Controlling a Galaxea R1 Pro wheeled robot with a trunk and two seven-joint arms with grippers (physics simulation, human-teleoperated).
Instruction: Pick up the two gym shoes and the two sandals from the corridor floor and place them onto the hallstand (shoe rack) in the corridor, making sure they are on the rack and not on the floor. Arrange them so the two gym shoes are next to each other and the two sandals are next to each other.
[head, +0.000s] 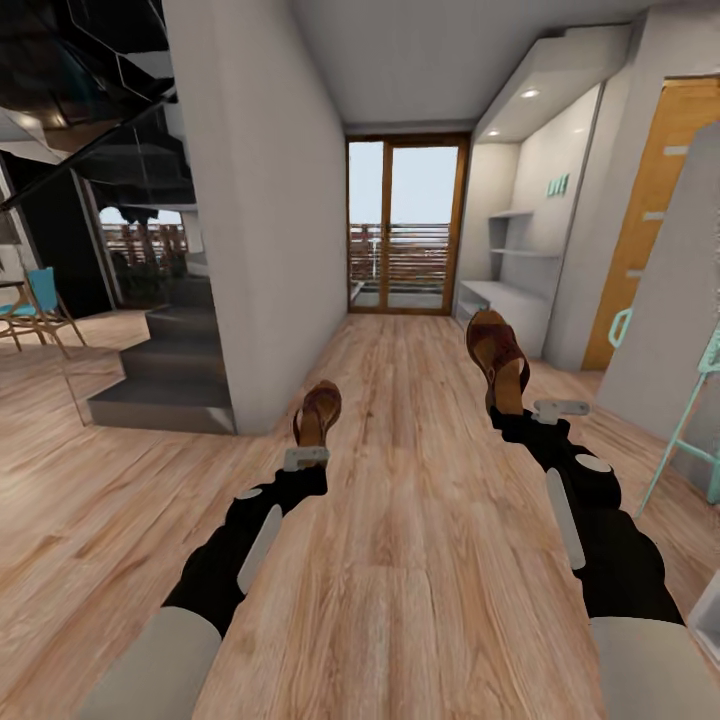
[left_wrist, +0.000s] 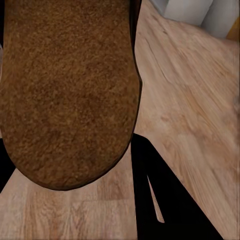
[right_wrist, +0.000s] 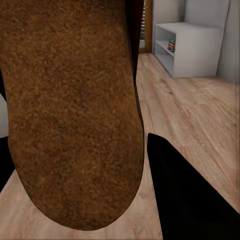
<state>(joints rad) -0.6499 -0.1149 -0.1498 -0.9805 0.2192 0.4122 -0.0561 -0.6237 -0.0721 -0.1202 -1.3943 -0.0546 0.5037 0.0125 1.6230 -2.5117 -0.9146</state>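
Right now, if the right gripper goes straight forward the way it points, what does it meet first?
The right gripper, holding a sandal, points down the corridor. The floor ahead looks free; the white hallstand by the right wall probably comes first, though depth is unclear.

No readable text, labels, brand marks or numbers anywhere. Closest candidate was a small green sign-like plaque (head: 557, 185) on the white alcove wall (head: 560, 215) at the corridor's far right; its marks were too small and blurred to make out. Brown suede-textured sandal soles (left_wrist: 67, 90) in both wrist views carried no print or logo.
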